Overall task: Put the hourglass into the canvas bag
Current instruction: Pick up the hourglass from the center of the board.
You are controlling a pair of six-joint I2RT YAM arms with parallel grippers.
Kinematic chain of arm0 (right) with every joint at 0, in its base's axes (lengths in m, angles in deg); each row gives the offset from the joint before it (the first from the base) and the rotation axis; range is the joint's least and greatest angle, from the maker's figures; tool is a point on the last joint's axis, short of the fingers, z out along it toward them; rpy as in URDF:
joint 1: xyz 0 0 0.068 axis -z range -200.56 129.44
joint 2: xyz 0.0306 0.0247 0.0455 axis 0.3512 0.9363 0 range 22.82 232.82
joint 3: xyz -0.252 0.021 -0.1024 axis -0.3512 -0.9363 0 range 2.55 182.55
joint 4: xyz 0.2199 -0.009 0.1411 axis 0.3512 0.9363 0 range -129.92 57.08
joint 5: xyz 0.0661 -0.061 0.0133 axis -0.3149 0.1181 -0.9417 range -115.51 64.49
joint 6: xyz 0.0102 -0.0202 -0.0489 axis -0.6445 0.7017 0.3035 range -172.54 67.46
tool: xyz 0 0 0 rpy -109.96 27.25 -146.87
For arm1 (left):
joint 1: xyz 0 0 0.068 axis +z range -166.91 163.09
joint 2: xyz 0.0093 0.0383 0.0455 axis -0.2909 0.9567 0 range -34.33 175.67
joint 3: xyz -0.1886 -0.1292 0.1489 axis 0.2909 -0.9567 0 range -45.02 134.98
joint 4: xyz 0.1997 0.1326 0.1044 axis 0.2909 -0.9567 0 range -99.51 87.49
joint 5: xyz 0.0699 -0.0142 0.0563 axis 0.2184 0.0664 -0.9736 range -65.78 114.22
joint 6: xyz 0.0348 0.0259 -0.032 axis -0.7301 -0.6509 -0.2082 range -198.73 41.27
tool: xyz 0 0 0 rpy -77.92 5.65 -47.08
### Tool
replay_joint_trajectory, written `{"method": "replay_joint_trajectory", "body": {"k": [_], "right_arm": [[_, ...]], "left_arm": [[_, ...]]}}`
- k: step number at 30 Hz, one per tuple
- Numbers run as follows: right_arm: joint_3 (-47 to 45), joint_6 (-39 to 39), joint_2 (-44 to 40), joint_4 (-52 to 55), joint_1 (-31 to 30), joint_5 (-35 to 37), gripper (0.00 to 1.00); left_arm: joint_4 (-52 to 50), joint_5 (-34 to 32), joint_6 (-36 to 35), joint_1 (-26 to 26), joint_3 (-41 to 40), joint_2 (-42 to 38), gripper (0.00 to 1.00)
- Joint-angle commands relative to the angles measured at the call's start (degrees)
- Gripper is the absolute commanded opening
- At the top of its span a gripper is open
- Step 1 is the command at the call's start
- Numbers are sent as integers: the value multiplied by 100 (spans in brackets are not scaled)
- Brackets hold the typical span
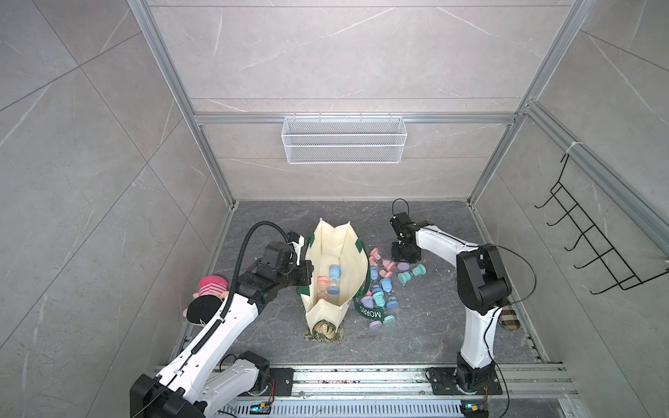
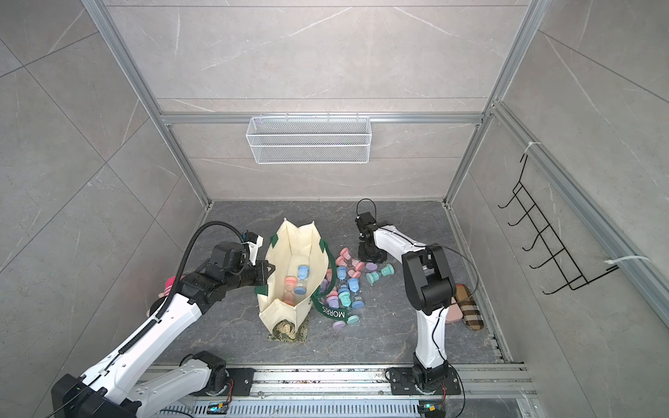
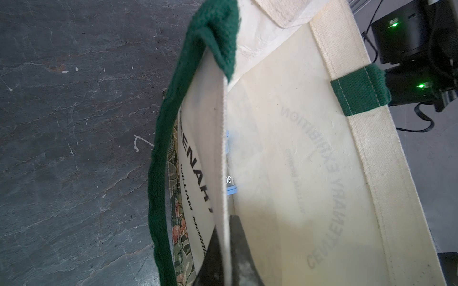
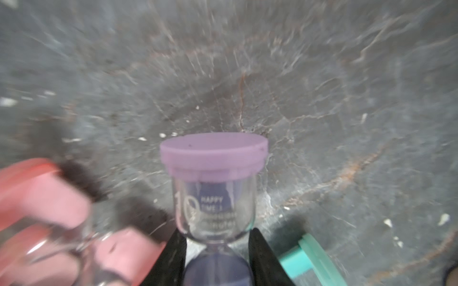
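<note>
left gripper (image 3: 224,222) is clamped tight on the 9 o'clock wall of the cream canvas tote bag with dark green handles (image 1: 353,260), which stands open. right gripper (image 4: 215,237) pinches a clear glass hourglass with lilac plastic caps (image 4: 213,153) at its waist, low by the dark stone floor (image 1: 416,325), outside the bag at its 3 o'clock. a blue-capped hourglass (image 1: 335,278) and a pink-capped hourglass (image 1: 322,287) lie inside the bag.

I record the hourglass (image 4: 213,188), clear glass with lilac caps, clamped at its waist in the right gripper (image 4: 216,232), apart from the bag (image 1: 347,249), a green-handled cream tote standing mouth-open on the floor (image 1: 416,325).
</note>
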Motion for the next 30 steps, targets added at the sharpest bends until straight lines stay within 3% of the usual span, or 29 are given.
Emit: {"method": "replay_joint_trajectory", "body": {"k": [1, 14, 25, 30], "right_arm": [[-109, -87, -564, 20, 4, -105, 0], [-724, -513, -2197, -170, -166, -468, 0], [-764, -1000, -3383, -481, -1651, -81, 0], [-719, -1302, -3544, -764, -2388, 41, 0]], "left_arm": [[163, 185, -84, -31, 129, 34, 0], [175, 211, -83, -32, 136, 80, 0], [165, 190, -88, -29, 128, 74, 0], [167, 202, -88, -25, 141, 95, 0]]}}
